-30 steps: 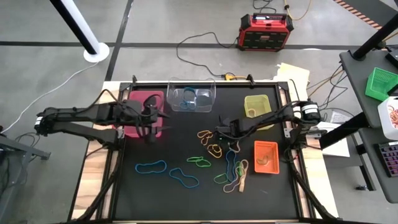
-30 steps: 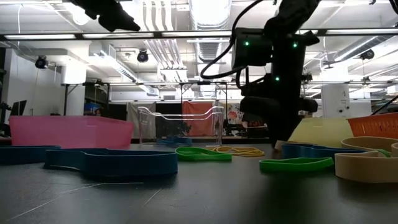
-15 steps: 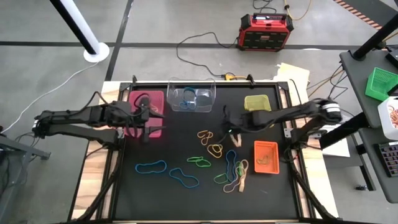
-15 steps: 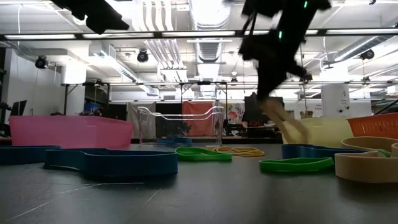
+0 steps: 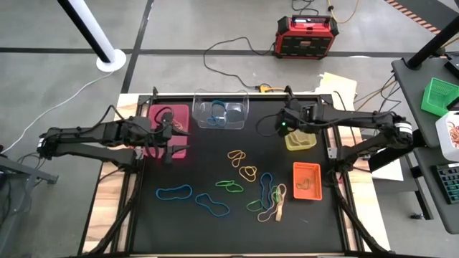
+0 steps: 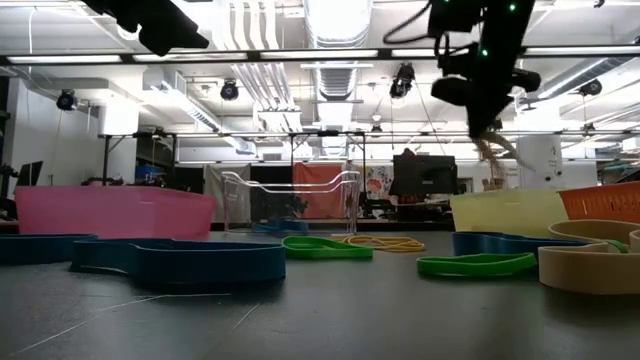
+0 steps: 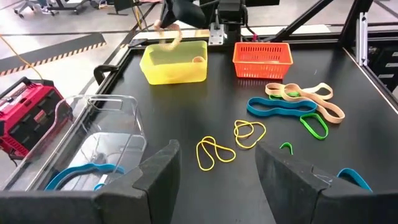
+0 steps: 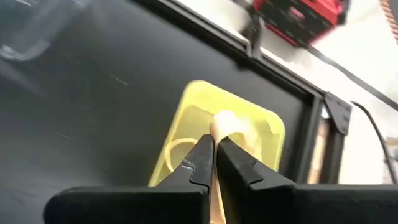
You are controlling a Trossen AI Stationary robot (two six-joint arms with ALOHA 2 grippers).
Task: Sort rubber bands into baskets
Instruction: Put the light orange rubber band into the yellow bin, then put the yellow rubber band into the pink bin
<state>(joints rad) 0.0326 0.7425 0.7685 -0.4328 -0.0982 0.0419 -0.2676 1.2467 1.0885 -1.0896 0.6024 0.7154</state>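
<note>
My right gripper [image 5: 283,127] is above the near left part of the yellow-green basket [image 5: 301,140] and is shut on a tan rubber band [image 6: 496,152]. My left gripper [image 5: 170,145] is open and empty over the magenta-pink basket [image 5: 161,136]. The clear basket [image 5: 221,112] holds blue bands. The orange basket [image 5: 306,182] stands at the right. Loose bands lie flat on the black mat: two blue ones [image 5: 174,192], a green one [image 5: 229,185], yellow ones [image 5: 237,154] and a mixed cluster [image 5: 271,198]. My right gripper pinches the tan band [image 8: 225,124] between its two fingertips [image 8: 200,163]. The fingers point down at a slant. The band is lifted clear and hangs as a small loop below the fingers, over the yellow-green basket [image 8: 186,106].
The four baskets stand along the mat's far and right sides. A red-black power box [image 5: 307,36] stands on the floor beyond the table, a bright green crate [image 5: 439,97] on a desk at the right. The mat's near edge is bare.
My right gripper has risen from the middle of the mat with the tan band and gone toward the table's far right, to above the yellow-green basket. The band has been lifted clear of the mat and hangs below the fingers. My left arm has drawn back slightly leftward.
</note>
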